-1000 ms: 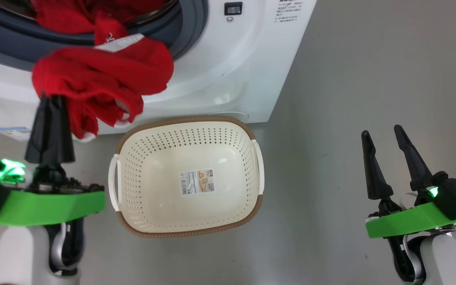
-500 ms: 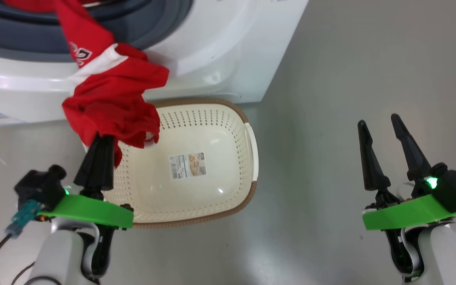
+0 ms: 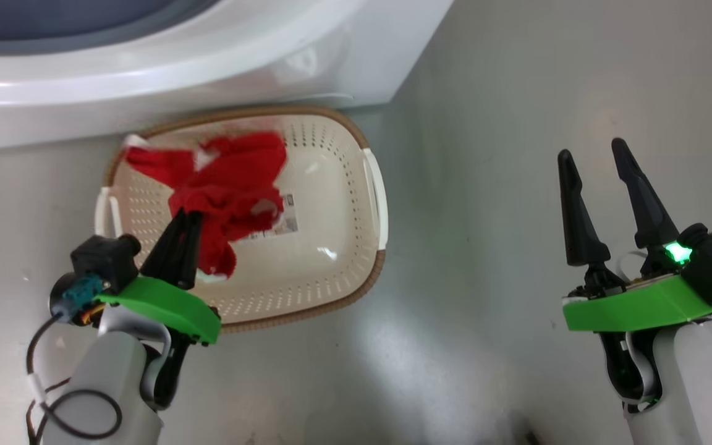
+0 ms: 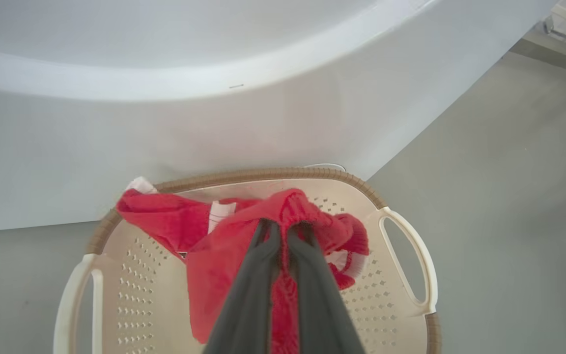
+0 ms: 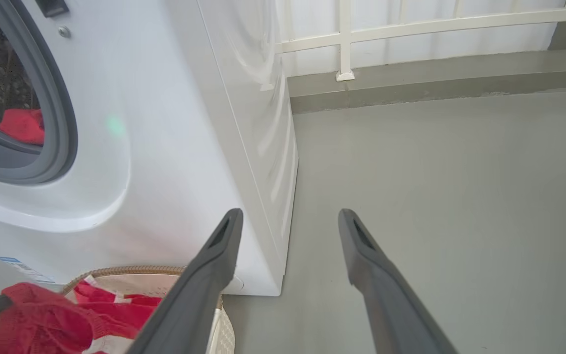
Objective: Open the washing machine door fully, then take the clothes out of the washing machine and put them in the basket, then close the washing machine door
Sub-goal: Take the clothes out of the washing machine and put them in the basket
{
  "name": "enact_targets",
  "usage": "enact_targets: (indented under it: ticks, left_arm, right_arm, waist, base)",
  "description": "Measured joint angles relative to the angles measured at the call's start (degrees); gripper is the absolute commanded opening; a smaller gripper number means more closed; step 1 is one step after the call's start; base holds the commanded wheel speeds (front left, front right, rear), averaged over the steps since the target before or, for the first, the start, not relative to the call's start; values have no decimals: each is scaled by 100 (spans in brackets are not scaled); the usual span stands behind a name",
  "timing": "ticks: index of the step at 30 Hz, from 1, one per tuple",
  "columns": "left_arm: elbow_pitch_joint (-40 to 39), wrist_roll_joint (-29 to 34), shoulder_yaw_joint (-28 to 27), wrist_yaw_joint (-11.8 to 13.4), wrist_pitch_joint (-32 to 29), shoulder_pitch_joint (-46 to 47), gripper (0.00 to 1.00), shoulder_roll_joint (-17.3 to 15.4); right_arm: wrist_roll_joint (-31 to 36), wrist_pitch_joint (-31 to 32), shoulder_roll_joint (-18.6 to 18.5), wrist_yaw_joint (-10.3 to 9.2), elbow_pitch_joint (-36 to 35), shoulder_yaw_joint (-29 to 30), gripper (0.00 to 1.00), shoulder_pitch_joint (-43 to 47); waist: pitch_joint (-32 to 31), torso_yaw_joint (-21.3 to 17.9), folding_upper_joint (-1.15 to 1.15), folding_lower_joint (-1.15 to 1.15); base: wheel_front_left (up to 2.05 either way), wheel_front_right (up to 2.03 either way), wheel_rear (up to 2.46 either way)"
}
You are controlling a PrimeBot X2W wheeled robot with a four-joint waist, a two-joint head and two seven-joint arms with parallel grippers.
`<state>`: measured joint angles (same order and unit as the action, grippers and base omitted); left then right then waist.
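Note:
My left gripper is shut on a red garment with white trim, which hangs down into the cream perforated basket on the floor. The basket stands right against the white washing machine. In the right wrist view the machine's opening shows its grey gasket, with more red clothes inside the drum. The washing machine door is out of view. My right gripper hangs open over the bare floor to the right, holding nothing.
Grey floor spreads to the right of the machine and basket. A white railing on a low kerb runs behind the machine in the right wrist view.
My left gripper has carried the red garment from the machine's opening down into the basket. The head camera has tilted down, so the machine has slid up the view. The right gripper stays open.

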<state>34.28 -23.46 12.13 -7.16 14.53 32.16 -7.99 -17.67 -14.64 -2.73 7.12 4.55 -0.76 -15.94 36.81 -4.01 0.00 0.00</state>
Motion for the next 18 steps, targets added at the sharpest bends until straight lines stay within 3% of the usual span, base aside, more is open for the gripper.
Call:
enact_targets:
  ticks: [18]
  left_arm:
    - [1901, -162, 565, 0, 0, 1418, 0, -238]
  right_arm:
    - [-96, 0, -1, 0, -92, -246, 100, -320]
  waist:
    - [898, -262, 0, 0]
  base:
    - [0, 0, 0]
